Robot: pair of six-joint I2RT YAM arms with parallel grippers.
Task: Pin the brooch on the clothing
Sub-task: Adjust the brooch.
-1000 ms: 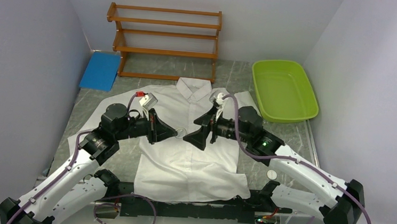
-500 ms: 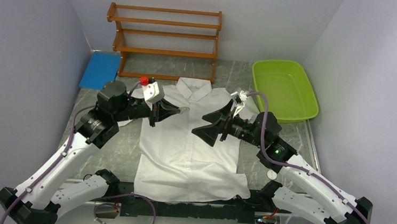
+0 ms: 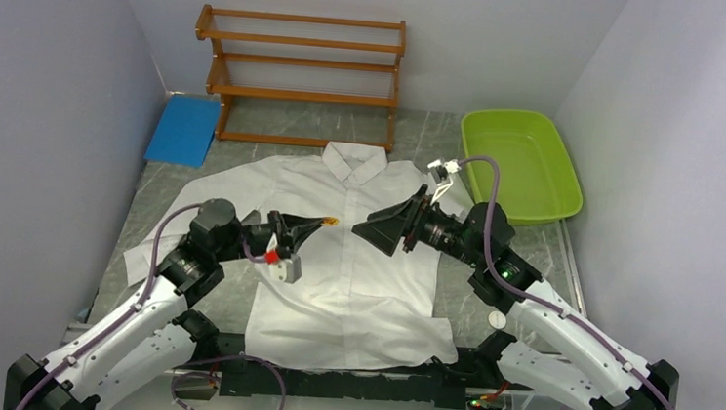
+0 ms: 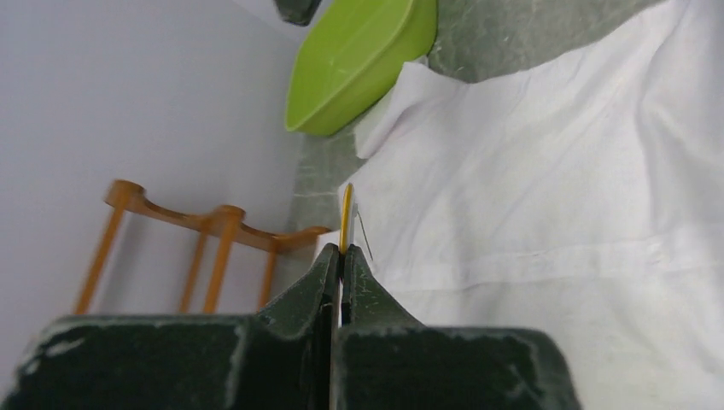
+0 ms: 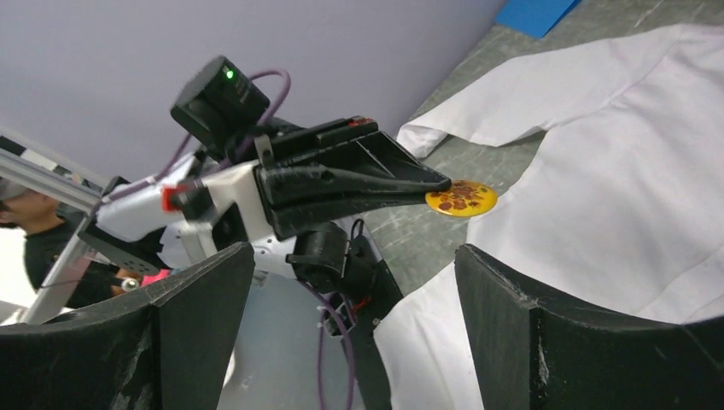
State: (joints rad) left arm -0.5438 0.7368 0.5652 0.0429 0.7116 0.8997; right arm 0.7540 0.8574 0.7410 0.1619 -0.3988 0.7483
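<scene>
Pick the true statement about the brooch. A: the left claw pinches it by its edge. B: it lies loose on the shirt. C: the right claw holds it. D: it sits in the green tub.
A: the left claw is shut on the rim of the yellow brooch, holding it over the shirt, while the right claw stands open and empty, facing it.

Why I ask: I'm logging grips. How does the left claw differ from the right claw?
The left claw is shut on the small round yellow brooch with brown spots; the right claw is wide open and holds nothing. The left claw points rightward, the right claw leftward, facing it. Both are black and hang over the white long-sleeved shirt.
</scene>
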